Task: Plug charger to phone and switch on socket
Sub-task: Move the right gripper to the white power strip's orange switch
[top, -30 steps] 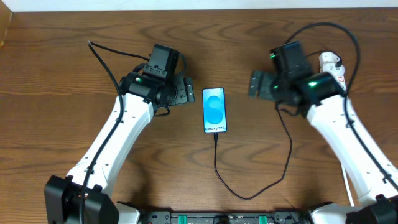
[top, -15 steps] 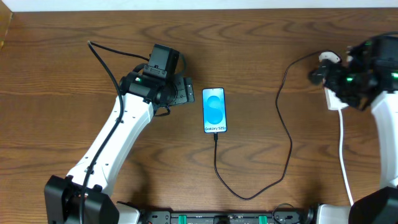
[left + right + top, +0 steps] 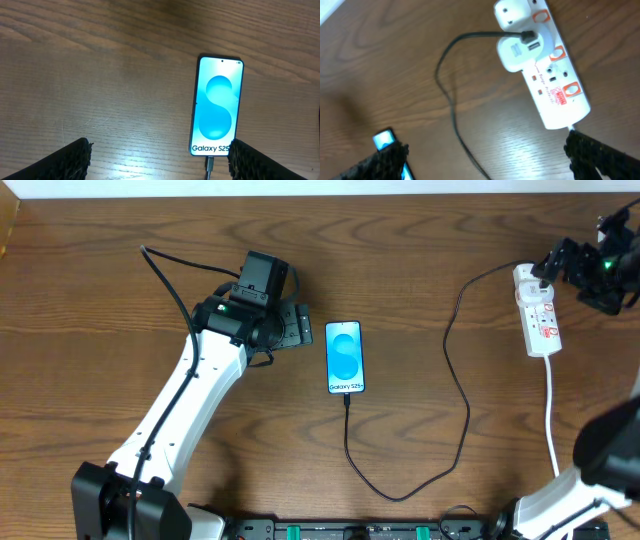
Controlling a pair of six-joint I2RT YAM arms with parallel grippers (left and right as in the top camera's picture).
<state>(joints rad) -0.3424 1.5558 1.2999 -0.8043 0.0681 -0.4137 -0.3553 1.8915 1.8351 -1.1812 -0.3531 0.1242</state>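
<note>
Left gripper [image 3: 296, 326] hangs with jaws spread wide and empty just left of the phone [image 3: 345, 357], which lies flat mid-table with bare wood all round it. Right gripper [image 3: 553, 262], equally wide and empty, sits near the picture's right edge, by the far end of the socket [image 3: 536, 310]. The charger [image 3: 466, 415] loops from the phone's near edge across the open table [image 3: 80, 330] to its white plug [image 3: 522, 50], seated in the socket.
</note>
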